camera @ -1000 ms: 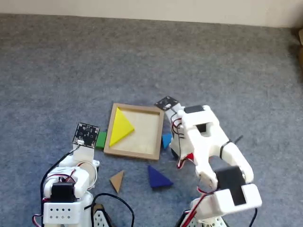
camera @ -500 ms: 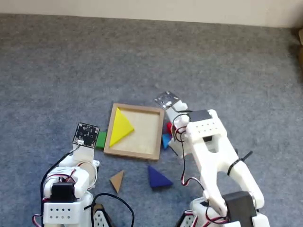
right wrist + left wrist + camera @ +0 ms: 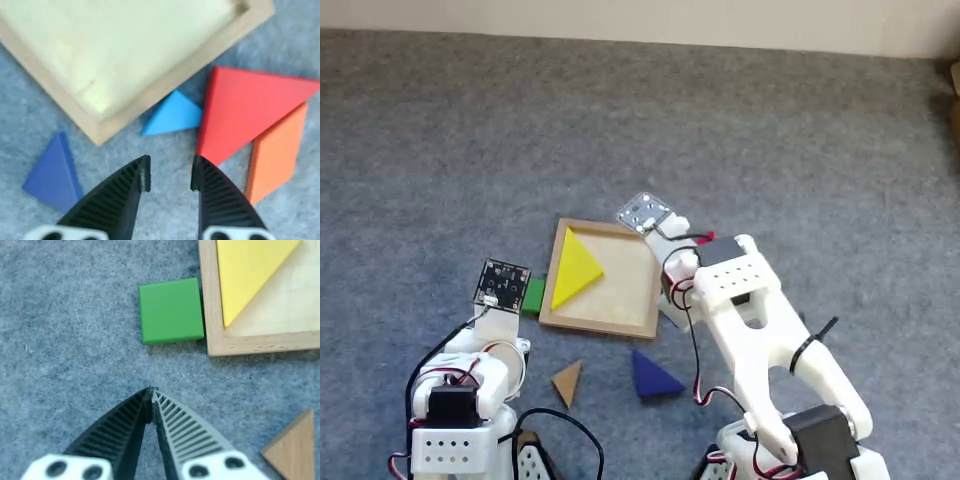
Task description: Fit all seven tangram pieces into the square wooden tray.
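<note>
**mo:** Grey felt table, and the right gripper (image 3: 170, 172) hangs over it with its jaws apart and nothing between them, just outside the tray's (image 3: 165, 85) right edge. Closest is the light blue triangle (image 3: 175, 114), tucked against that rim. The red triangle (image 3: 245, 107) is just beside it, and the orange parallelogram (image 3: 275, 155) touches the red one. What bites me first?

**kit:** Crowding, I'd say. Come down on the light blue one and a jaw likely lands on the rim or the red piece. Then you either shove the tray or pinch two pieces at once. Flat pieces on felt give little to grip too, so a skid is a fair bet. The dark blue triangle (image 3: 52, 172), lying on its own off the tray's front right corner, looks like the easier pick.

**mo:** And the left gripper (image 3: 151, 390)?

**kit:** Jaws together, empty, just short of the green square (image 3: 171, 311), which sits hard against the tray's left edge. Same rim problem. Only the yellow triangle (image 3: 250, 270) is in, along the left side, so six to go
</note>
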`<state>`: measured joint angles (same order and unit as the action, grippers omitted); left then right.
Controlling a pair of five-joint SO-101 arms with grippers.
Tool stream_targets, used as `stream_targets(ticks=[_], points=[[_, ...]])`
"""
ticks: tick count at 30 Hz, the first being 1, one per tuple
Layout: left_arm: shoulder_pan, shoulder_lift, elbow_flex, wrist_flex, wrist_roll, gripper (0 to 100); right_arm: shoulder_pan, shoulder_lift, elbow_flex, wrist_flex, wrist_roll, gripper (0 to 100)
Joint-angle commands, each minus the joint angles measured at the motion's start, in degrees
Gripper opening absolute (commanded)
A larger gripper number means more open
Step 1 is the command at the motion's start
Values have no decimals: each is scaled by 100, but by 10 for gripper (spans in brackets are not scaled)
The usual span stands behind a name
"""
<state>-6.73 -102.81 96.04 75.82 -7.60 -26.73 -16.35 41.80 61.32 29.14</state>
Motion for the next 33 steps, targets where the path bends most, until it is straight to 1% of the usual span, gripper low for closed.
stream_targets(ticks=[1, 4, 6, 11, 13, 23, 29, 30, 33], points=[[-75, -207, 119, 26, -9, 6, 92, -251, -295, -514, -316, 128], [-75, -207, 119, 26, -9, 6, 242, -251, -303, -866, -1257, 132], [-75, -207, 119, 26, -9, 6, 242, -251, -303, -954, -1609, 153], [-75, -207, 119, 26, -9, 6, 242, -224, -426, -989, -2127, 306], [-75, -207, 119, 26, -9, 6, 242, -57, -549, -989, -2154, 333], [-75, -207, 119, 26, -9, 6, 277, 1868, -1921, -954, -2154, 333], [-75, -207, 119, 26, -9, 6, 391, 2536, -2158, -963, -2145, 333], [-75, -207, 119, 26, -9, 6, 418, 2633, -2158, -971, -2110, 332], [-75, -207, 119, 26, -9, 6, 488, 2853, -2158, -971, -1600, 332]])
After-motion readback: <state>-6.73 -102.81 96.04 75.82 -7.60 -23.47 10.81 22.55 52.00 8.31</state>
